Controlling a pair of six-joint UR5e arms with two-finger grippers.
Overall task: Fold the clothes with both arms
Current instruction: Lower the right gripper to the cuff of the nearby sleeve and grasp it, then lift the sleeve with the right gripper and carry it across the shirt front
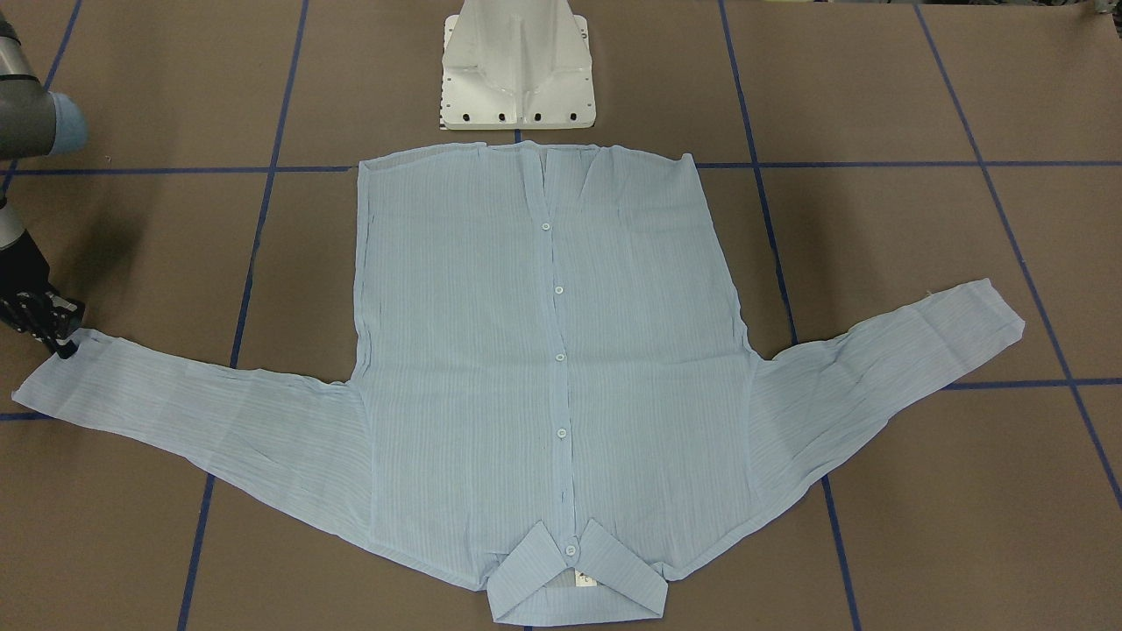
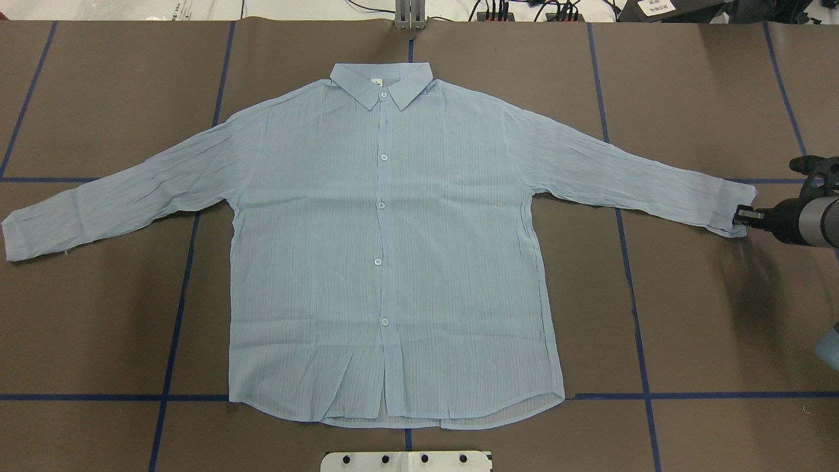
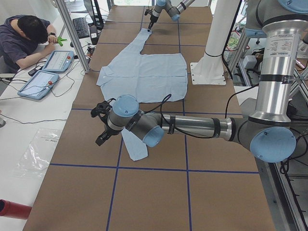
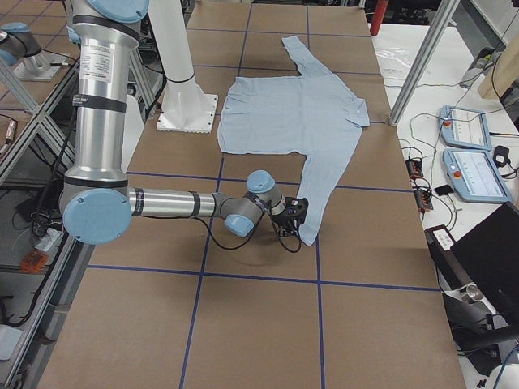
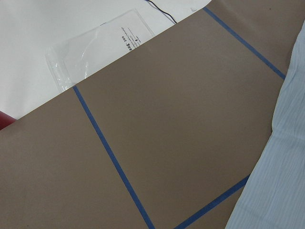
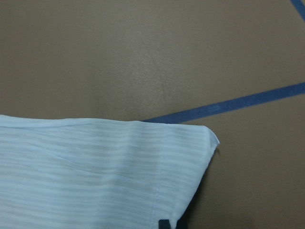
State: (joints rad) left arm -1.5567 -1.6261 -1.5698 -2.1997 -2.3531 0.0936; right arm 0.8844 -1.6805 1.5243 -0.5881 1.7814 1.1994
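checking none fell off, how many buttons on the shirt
5, down the shirt front: at the collar, upper chest, mid chest, belly, near the hem. Any cuff buttons may be hidden.

Seen only in the left side view, but plainly spread open: the left gripper (image 3: pixel 101 126), with the left arm (image 3: pixel 192 126) hiding part of the near sleeve of the shirt (image 3: pixel 144 72). Cut off by the overhead view's right edge: the right arm (image 2: pixel 813 221), with the right gripper (image 2: pixel 739 218) at the cuff too small to judge and only a dark sliver of fingertips (image 6: pixel 164 224) at the wrist view's bottom edge. Too small to read: the collar label (image 1: pixel 585 578) and the print on the plastic bag (image 5: pixel 95 52).
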